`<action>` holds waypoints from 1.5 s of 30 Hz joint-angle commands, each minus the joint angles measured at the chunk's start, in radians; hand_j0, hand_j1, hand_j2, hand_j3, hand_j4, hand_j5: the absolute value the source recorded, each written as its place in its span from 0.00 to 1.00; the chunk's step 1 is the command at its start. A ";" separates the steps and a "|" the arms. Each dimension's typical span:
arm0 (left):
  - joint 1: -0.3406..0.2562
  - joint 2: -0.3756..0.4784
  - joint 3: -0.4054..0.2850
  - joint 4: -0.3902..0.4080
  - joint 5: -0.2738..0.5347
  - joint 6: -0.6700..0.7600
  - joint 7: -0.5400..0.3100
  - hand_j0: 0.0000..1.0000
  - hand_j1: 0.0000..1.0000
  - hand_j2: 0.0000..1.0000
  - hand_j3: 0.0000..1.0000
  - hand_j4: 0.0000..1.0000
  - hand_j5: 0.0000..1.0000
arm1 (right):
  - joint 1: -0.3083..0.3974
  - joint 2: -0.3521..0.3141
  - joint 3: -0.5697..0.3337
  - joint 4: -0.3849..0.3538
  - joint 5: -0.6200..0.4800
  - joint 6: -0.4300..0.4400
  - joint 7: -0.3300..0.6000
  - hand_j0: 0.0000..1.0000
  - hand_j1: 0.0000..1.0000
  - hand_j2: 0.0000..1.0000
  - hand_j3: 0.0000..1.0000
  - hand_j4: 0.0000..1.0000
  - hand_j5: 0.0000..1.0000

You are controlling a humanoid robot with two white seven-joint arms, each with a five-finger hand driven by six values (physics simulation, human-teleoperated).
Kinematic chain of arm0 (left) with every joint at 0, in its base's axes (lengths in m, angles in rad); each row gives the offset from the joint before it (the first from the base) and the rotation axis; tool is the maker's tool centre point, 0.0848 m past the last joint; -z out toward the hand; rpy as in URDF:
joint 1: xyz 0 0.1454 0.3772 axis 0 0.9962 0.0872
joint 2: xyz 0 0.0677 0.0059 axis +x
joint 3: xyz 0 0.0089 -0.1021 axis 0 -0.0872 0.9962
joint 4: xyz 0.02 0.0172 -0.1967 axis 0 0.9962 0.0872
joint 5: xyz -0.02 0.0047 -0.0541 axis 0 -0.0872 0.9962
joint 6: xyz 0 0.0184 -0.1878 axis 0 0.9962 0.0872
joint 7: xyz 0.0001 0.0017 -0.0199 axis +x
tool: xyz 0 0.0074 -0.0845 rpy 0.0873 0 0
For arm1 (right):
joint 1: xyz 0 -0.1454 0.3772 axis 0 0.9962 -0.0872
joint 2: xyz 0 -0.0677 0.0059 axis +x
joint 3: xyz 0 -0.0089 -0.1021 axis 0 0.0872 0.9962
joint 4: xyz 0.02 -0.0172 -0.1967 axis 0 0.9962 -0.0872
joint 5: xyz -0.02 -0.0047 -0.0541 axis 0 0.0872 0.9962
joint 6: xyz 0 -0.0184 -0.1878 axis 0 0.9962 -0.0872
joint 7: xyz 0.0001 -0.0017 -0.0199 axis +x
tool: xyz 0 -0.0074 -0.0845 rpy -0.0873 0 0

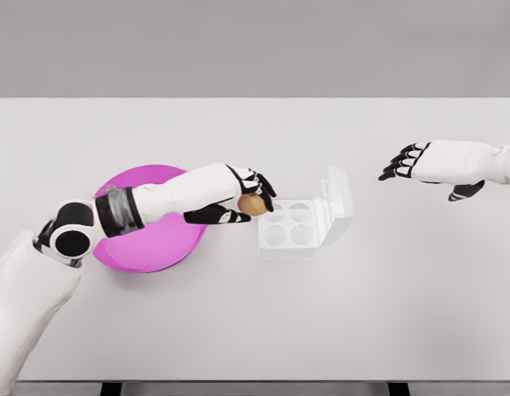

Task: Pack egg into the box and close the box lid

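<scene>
A brown egg [252, 205] is held in the curled fingers of the left hand [245, 200], just left of the white box [298, 224], whose lid [337, 198] stands open on its right side. A magenta bowl [148, 246] lies under the left forearm on the table [387, 313]. The right hand [420, 161] is seen well to the right, fingers relaxed and holding nothing.

Brown egg [252, 205]; magenta bowl [148, 247]; white box [300, 223]; white table [321, 313].
</scene>
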 commanded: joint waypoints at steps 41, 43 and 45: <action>-0.069 -0.185 -0.036 0.258 0.005 0.001 0.000 0.47 0.47 0.47 0.47 0.47 0.47 | 0.000 -0.001 -0.002 0.005 -0.004 0.002 0.000 1.00 1.00 1.00 1.00 1.00 1.00; -0.069 -0.190 -0.036 0.261 0.005 0.001 0.000 0.47 0.47 0.47 0.47 0.47 0.47 | 0.000 -0.001 -0.002 0.005 -0.004 0.002 0.000 1.00 1.00 1.00 1.00 1.00 1.00; -0.071 -0.196 -0.036 0.275 0.005 0.001 0.000 0.48 0.48 0.48 0.48 0.48 0.48 | 0.000 -0.001 -0.002 0.005 -0.004 0.002 0.000 1.00 1.00 1.00 1.00 1.00 1.00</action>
